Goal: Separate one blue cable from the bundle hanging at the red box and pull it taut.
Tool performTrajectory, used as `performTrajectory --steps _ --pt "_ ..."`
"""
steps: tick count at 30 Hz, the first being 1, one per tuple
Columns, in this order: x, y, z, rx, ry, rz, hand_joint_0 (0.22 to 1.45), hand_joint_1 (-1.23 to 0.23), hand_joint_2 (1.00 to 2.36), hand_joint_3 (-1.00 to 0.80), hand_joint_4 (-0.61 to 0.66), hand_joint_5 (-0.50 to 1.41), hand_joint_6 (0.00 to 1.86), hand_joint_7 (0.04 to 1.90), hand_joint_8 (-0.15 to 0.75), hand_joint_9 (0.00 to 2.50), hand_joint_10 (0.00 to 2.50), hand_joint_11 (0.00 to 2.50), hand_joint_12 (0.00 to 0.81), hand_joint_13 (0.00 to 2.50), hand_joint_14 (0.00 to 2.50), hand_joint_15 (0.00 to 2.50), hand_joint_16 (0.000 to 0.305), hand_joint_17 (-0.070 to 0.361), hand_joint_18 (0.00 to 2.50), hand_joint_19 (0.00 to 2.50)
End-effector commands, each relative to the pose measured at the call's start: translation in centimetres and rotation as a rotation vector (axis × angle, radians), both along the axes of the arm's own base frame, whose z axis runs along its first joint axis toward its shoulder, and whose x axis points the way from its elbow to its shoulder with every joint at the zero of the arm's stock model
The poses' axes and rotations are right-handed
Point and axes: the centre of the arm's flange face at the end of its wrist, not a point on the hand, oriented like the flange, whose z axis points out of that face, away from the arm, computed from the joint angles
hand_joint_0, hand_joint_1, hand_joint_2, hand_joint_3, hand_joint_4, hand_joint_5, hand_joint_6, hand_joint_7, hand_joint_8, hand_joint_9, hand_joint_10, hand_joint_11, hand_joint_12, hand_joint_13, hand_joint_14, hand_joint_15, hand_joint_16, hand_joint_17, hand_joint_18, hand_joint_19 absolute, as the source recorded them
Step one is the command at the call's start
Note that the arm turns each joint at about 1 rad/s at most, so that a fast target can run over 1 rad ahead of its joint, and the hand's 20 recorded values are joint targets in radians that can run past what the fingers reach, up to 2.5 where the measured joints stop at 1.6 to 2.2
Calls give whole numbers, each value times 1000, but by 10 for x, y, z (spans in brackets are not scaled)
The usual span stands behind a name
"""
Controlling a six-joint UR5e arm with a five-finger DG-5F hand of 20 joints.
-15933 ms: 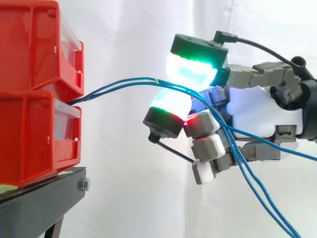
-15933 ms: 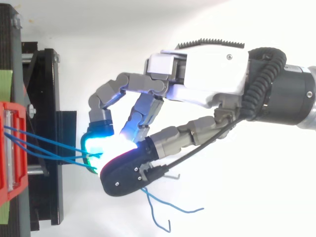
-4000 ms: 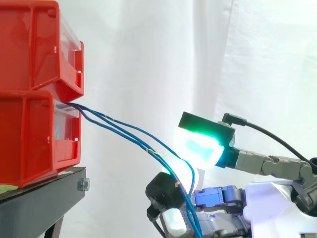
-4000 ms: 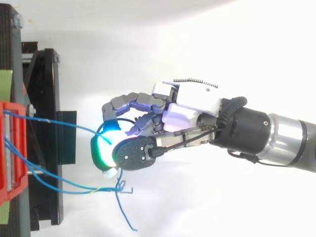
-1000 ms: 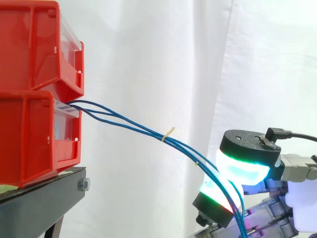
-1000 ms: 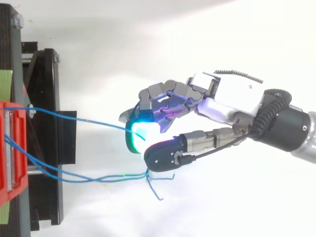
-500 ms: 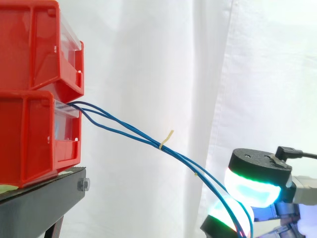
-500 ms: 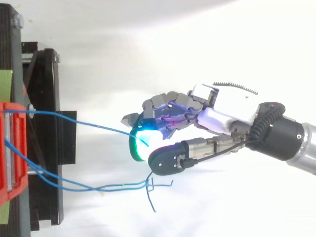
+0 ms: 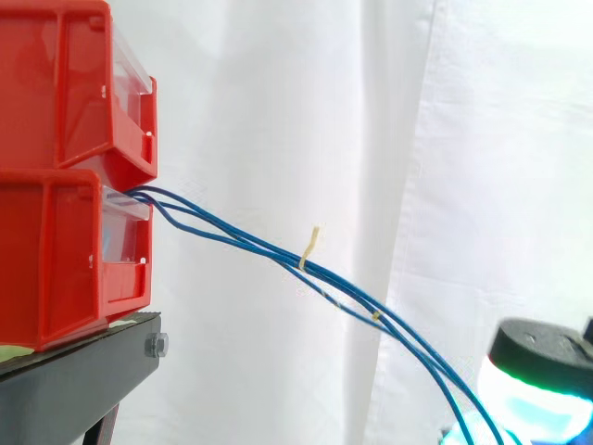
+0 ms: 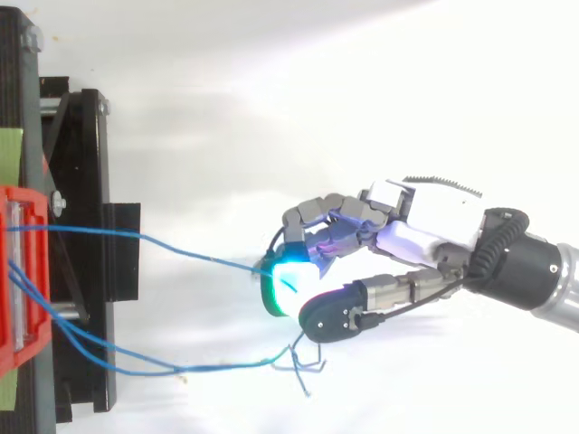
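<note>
Blue cables point(image 9: 243, 241) leave the lower red bin point(image 9: 56, 250) and slope down to the right, one with a small yellow tie point(image 9: 310, 248) on it. From above, one blue cable point(image 10: 181, 249) runs nearly straight from the red bin point(image 10: 18, 280) to my hand point(image 10: 434, 217). My hand is curled, pinching that cable between a glowing cyan-green pad point(image 10: 288, 282) and the black-backed thumb. The other two cables point(image 10: 136, 369) sag lower and end in loose tips below the thumb. In the side view my hand point(image 9: 542, 357) sits low at the right edge.
A second red bin point(image 9: 65, 83) is stacked on the lower one, both on a black stand point(image 9: 74, 380). The stand point(image 10: 81, 226) lines the left side from above. A white curtain hangs behind.
My hand has moved away from the bins and lower, still pinching the one cable. That cable has straightened, and the other two have dropped further apart from it.
</note>
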Motion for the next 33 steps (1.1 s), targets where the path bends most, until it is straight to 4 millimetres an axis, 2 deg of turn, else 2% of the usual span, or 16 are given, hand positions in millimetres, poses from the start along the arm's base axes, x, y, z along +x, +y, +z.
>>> performTrajectory --steps 1,6,12,24,33 --pt "-11 2 -12 -3 12 10 709 -782 1019 -106 -66 -198 911 1369 335 692 12 515 384 609 10 311 49 111 777 546" --pt "-11 2 -13 11 -25 4 709 -781 1020 -106 -64 -198 911 1373 339 727 15 561 388 639 11 334 49 111 789 551" --pt "-24 -3 -25 29 -5 4 710 -782 1020 -107 -63 -198 911 1364 341 726 12 546 389 657 11 345 49 110 799 560" --pt "-24 -2 -23 21 -2 14 710 -781 1020 -104 -63 -197 911 1363 340 727 14 537 386 671 11 351 49 110 807 555" --pt "-32 -14 17 -7 14 -22 710 -782 1020 -104 -63 -197 911 1359 339 728 14 530 387 675 11 355 49 110 809 557"
